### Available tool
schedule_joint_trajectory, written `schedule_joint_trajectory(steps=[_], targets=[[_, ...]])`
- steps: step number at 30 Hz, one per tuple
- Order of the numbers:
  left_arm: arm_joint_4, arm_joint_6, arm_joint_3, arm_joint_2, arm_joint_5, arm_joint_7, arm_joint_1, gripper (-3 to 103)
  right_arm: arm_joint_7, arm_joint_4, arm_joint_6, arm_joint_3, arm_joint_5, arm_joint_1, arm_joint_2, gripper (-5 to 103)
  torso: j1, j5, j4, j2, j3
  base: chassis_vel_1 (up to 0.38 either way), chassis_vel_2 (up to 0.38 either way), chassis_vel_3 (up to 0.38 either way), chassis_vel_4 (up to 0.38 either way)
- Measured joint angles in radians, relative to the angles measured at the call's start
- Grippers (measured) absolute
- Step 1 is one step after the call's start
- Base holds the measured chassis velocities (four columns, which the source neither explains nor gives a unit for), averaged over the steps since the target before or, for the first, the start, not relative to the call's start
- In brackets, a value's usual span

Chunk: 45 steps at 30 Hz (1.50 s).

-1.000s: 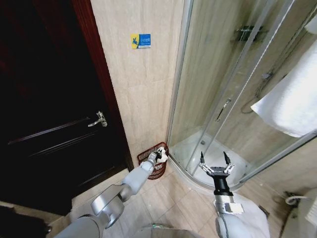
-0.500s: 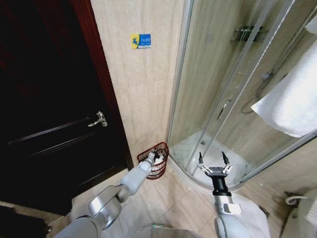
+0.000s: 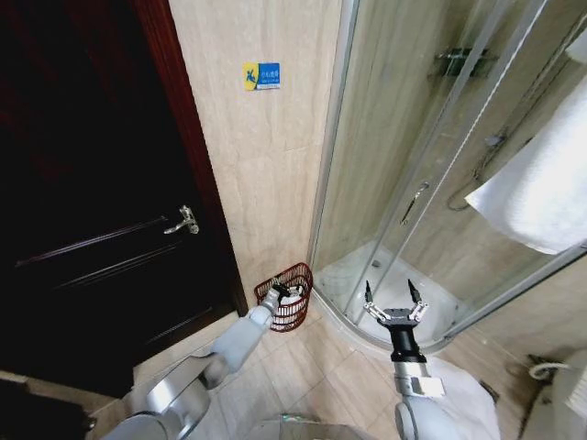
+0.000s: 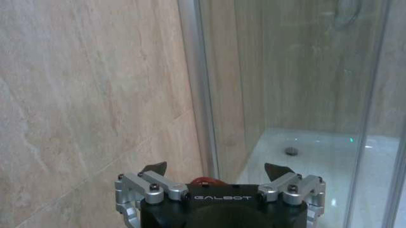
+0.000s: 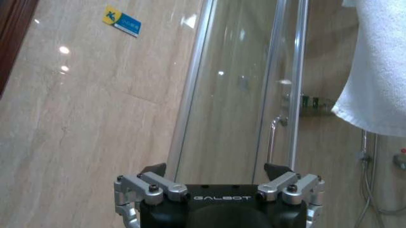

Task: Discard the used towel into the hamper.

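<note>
The hamper [image 3: 292,312], a small dark red wire basket, stands on the floor in the corner between the tiled wall and the shower enclosure. A white patch that looks like the towel [image 3: 293,296] lies inside it. My left gripper [image 3: 274,295] hovers at the hamper's near rim. It is open in the left wrist view [image 4: 216,168], with nothing between its fingers and a bit of the red hamper rim [image 4: 203,180] just past them. My right gripper [image 3: 389,295] is held up in front of the shower base, open and empty [image 5: 216,167].
A dark wooden door [image 3: 92,211] with a metal handle [image 3: 184,221] fills the left. The curved glass shower enclosure [image 3: 413,156] stands on the right. A large white towel [image 3: 541,192] hangs over its rail. Beige floor tiles lie before the hamper.
My left gripper has drawn back slightly from over the hamper toward its near rim. The right gripper has drifted a little to the left, still open.
</note>
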Motion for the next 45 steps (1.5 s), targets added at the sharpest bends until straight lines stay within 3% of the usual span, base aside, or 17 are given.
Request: schedule_joint_trajectory(steps=[11, 20, 23, 29, 35, 39, 42, 45], targets=[[-0.192, 0.004, -0.057, 0.088, -0.022, 0.003, 0.115, 100, 0.002, 0.005, -0.006, -0.003, 0.000, -0.003, 0.000, 100, 0.000, 0.0001, 0.0002, 0.000, 0.000, 0.000, 0.000, 0.000, 0.000], [-0.480, 0.063, -0.165, 0.185, -0.093, 0.001, 0.312, 100, -0.002, 0.028, -0.022, -0.001, 0.024, -0.007, 0.000, 100, 0.000, -0.0004, 0.0000, 0.000, 0.000, 0.000, 0.000, 0.000, 0.000], [-0.619, 0.075, -0.238, 0.217, -0.099, -0.005, 0.432, 100, -0.001, 0.042, -0.031, 0.001, 0.042, -0.008, 0.000, 100, 0.000, -0.0002, 0.0002, 0.000, 0.000, 0.000, 0.000, 0.000, 0.000], [-0.732, 0.070, -0.315, 0.238, -0.097, -0.015, 0.569, 100, 0.005, 0.059, -0.046, -0.009, 0.054, -0.007, 0.000, 100, 0.000, -0.0003, 0.0003, 0.000, 0.000, 0.000, 0.000, 0.000, 0.000], [-0.905, 0.066, -0.476, 0.256, -0.087, -0.019, 0.728, 100, 0.007, 0.099, -0.058, -0.014, 0.089, -0.007, 0.000, 100, 0.000, -0.0001, 0.0001, 0.000, 0.000, 0.000, 0.000, 0.000, 0.000], [-0.971, 0.071, -0.537, 0.256, -0.087, -0.020, 0.786, 100, 0.007, 0.112, -0.065, -0.010, 0.107, -0.006, 0.000, 100, 0.000, 0.0000, 0.0000, 0.000, 0.000, 0.000, 0.000, 0.000, 0.000], [-1.082, 0.079, -0.652, 0.235, -0.061, -0.015, 0.903, 100, 0.006, 0.122, -0.077, -0.003, 0.135, -0.002, 0.000, 100, 0.000, 0.0000, 0.0001, 0.000, 0.000, 0.000, 0.000, 0.000, 0.000], [-1.142, 0.097, -0.701, 0.217, -0.053, -0.018, 0.959, 100, 0.004, 0.114, -0.078, -0.001, 0.142, 0.004, 0.000, 100, 0.000, -0.0002, 0.0002, 0.000, 0.000, 0.000, 0.000, 0.000, 0.000]])
